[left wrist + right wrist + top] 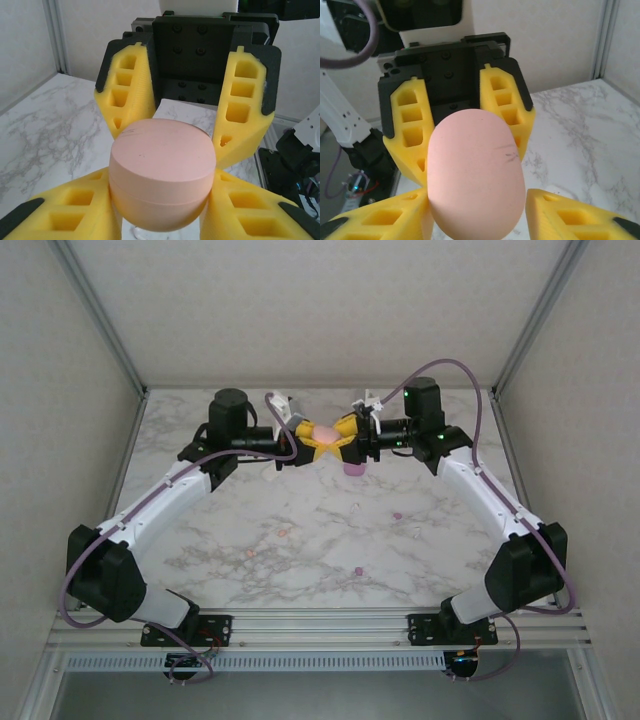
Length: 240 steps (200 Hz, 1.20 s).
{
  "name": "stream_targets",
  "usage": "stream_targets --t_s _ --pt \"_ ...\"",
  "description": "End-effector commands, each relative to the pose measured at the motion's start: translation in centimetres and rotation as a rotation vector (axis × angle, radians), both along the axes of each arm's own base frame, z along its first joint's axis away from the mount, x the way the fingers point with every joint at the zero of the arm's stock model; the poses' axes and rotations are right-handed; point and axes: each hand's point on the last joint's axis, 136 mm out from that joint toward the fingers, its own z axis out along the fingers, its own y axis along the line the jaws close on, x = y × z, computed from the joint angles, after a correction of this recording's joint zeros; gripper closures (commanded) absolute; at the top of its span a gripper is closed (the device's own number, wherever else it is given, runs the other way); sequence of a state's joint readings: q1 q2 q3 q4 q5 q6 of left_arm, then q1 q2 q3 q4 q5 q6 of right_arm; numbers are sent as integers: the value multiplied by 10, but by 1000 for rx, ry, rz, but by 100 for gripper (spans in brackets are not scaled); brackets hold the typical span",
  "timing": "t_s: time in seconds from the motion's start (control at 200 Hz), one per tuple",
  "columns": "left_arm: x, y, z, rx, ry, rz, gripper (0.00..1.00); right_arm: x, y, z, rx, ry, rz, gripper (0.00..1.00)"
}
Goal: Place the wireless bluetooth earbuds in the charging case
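Top external shows tiny pebble-like earbuds (358,570) scattered on the marble table (230,510), well apart from the salmon-pink rounded charging case (324,431). Left gripper (162,200) clamps it; right gripper (477,205) jaws gape. The right should likely seat squarely before pulling.

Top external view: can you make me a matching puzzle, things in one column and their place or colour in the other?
Things: 1 pink case; 2 purple case; 3 nearest purple earbud; 4 gripper fingers.
Matches: A yellow; B loose toward the table's near edge; C raised between left gripper and right gripper; D on the table below the grippers.
Pairs: 1-C; 2-D; 3-B; 4-A.
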<state>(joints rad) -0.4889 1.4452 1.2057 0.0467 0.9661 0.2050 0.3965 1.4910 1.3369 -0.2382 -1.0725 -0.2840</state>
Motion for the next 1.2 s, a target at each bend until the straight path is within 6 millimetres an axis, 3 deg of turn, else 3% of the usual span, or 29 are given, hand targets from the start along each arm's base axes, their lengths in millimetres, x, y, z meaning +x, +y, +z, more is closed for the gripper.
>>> stream_targets --t_s 0.0,0.561,0.751,0.916,0.976,1.031,1.101,1.196 --pt "-13 1 15 -41 -43 -29 90 15 -2 10 8 92 -55 47" --pt "-12 7 15 -58 -57 25 92 39 -4 16 -22 290 -156 39" --pt "-2 11 18 -130 -49 108 92 50 -8 34 7 331 -263 35" --pt "12 22 18 -171 -35 234 92 36 -10 67 78 311 -238 31" --pt "17 29 18 -188 -32 274 92 43 -19 73 82 298 -346 28" --pt "22 38 18 -202 -29 329 92 62 -37 71 90 308 -542 30" --pt "26 52 19 -216 -36 400 92 78 -64 56 82 367 -769 45" --pt "25 71 21 -224 -49 480 92 85 -90 25 21 420 -947 49"
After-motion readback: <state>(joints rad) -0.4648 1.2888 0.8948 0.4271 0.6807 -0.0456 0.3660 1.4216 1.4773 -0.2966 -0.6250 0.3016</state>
